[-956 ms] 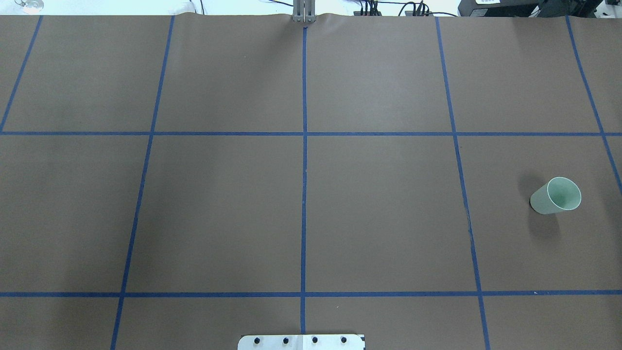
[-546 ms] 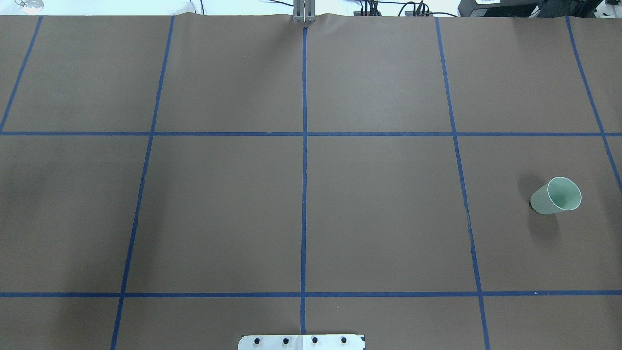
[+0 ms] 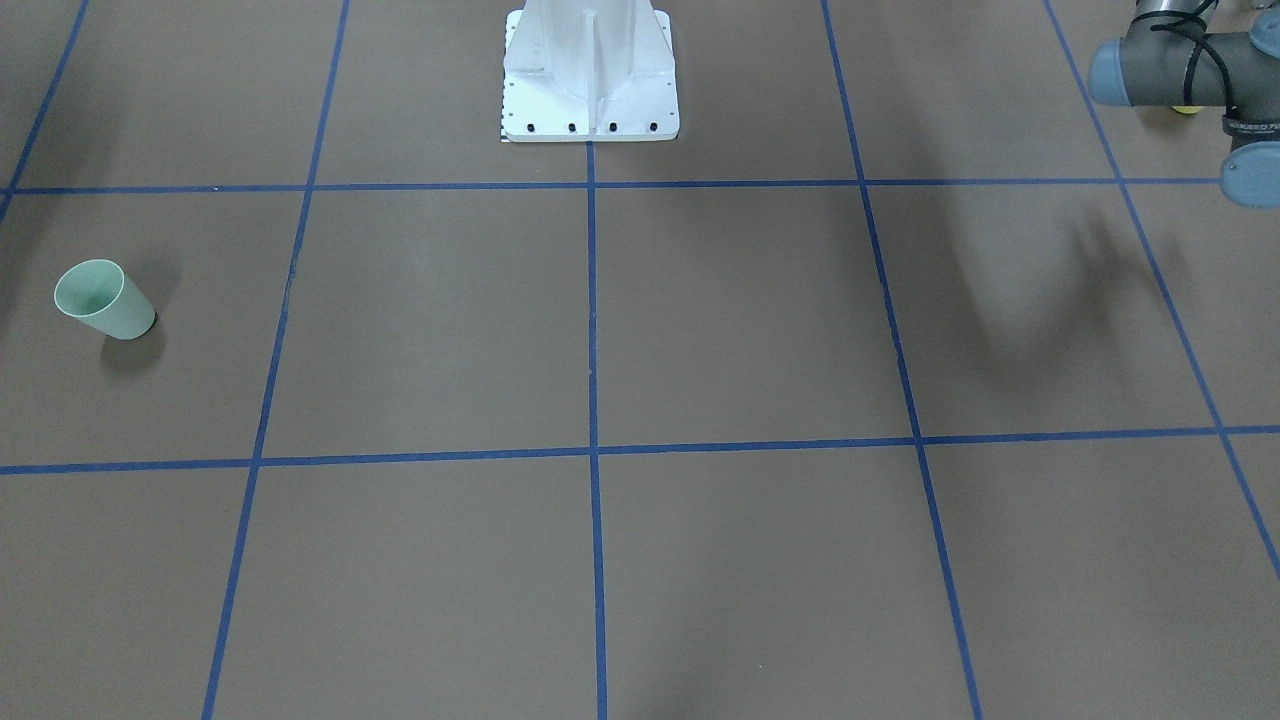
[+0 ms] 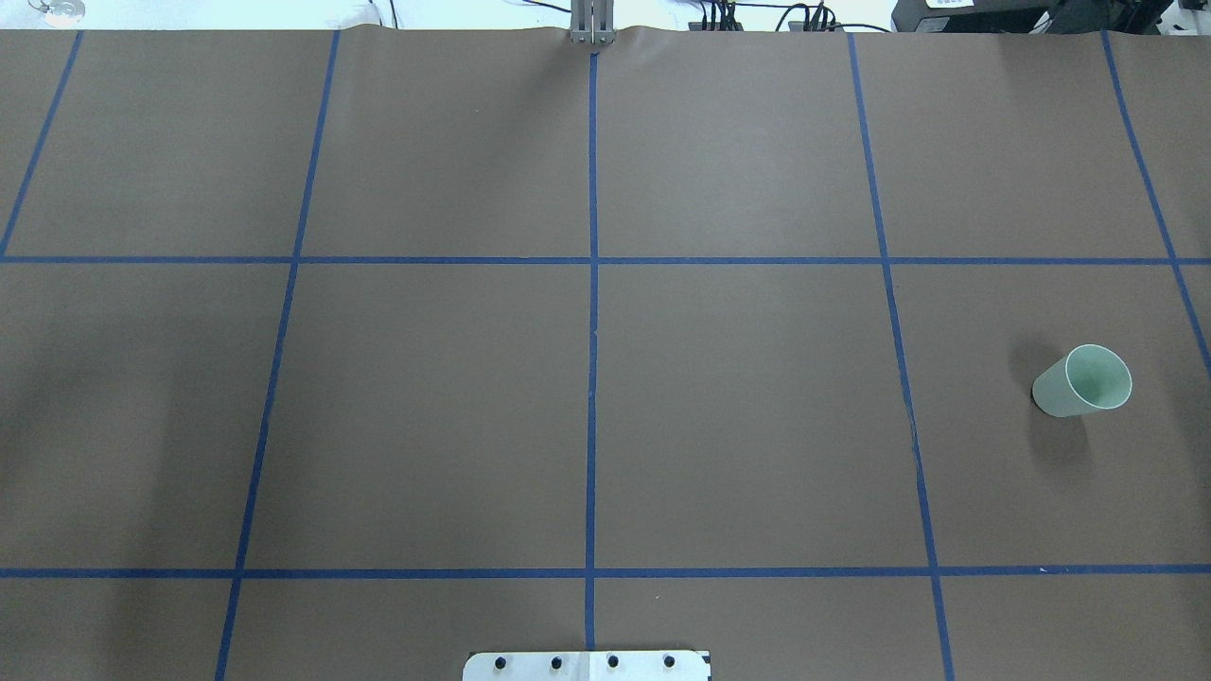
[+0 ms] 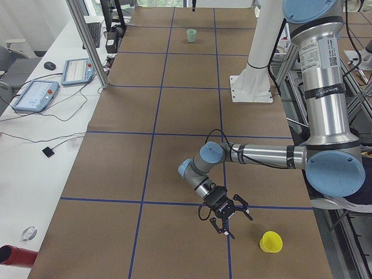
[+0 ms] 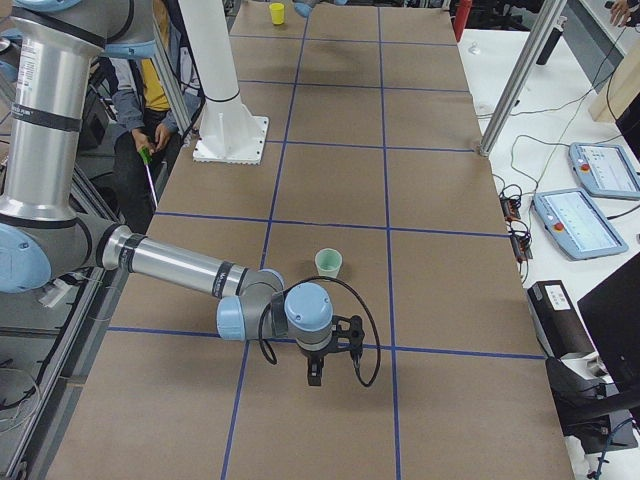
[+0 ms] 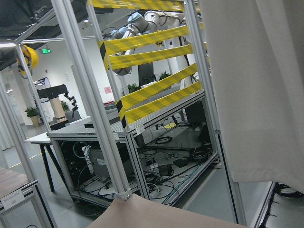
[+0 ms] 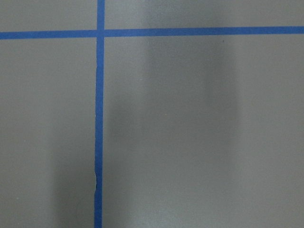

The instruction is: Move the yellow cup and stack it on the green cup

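Note:
The yellow cup (image 5: 271,242) stands mouth up on the brown table near its left end, also seen far off in the exterior right view (image 6: 277,13). My left gripper (image 5: 229,224) hangs low over the table a short way beside it, apart from it; it is open. The green cup (image 4: 1083,381) stands upright near the table's right end (image 3: 102,298) (image 6: 328,263). My right gripper (image 6: 315,380) points down at the table a little nearer the camera than the green cup, not touching it; it is open.
The white robot base (image 3: 590,70) sits at the table's middle edge. Blue tape lines (image 4: 591,331) grid the brown surface. A side bench with tablets (image 5: 36,95) and an aluminium post (image 5: 87,43) lies across the table. A person (image 6: 150,105) sits behind the base.
A faint shadow on the table's left side has drifted toward the near left corner. The green cup has not moved.

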Robot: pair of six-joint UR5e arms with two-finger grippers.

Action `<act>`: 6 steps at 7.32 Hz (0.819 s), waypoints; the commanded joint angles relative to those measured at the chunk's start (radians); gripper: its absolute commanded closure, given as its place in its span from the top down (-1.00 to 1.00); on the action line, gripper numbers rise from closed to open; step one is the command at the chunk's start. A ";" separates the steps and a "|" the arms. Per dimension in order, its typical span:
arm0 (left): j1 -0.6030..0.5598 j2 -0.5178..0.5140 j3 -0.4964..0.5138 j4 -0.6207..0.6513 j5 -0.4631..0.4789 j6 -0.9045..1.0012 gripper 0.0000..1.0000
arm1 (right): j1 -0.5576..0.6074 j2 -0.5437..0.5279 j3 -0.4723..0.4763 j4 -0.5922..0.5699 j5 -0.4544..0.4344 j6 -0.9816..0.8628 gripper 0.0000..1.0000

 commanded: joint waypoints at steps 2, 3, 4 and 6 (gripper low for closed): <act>0.119 -0.007 0.130 -0.114 -0.132 -0.157 1.00 | -0.010 0.009 0.003 0.002 0.000 0.000 1.00; 0.128 -0.007 0.168 -0.151 -0.158 -0.174 1.00 | -0.010 0.009 0.004 0.002 0.000 0.000 1.00; 0.139 -0.007 0.182 -0.163 -0.196 -0.173 1.00 | -0.010 0.011 0.007 0.002 0.000 0.000 1.00; 0.162 -0.005 0.181 -0.165 -0.296 -0.162 1.00 | -0.013 0.017 0.009 0.002 0.000 0.000 1.00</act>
